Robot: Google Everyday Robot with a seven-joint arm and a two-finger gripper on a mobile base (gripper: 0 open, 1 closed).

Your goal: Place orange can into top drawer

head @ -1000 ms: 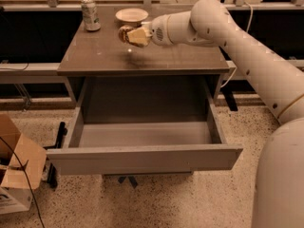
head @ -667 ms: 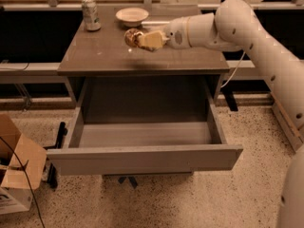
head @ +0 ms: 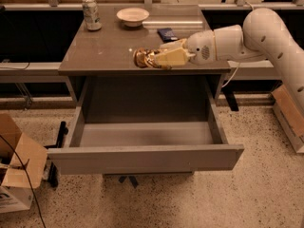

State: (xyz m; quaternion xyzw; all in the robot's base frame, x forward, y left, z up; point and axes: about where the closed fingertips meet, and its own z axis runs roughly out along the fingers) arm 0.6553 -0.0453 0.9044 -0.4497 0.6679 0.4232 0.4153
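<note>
At the table's front edge, my hand, clamped on the can, had carried it forward from mid-table, so I judged it nearly over the open drawer.

Smooth, perhaps plastic pincer on shiny metal orange can

The white arm comes in from the right edge of the frame, bends in the upper right and reaches leftward, almost level. Its rounded wrist lies right of centre. The gripper sits just above centre, pointing left, its two cream fingers apparently clamped on the orange can, one above and one below.
</note>
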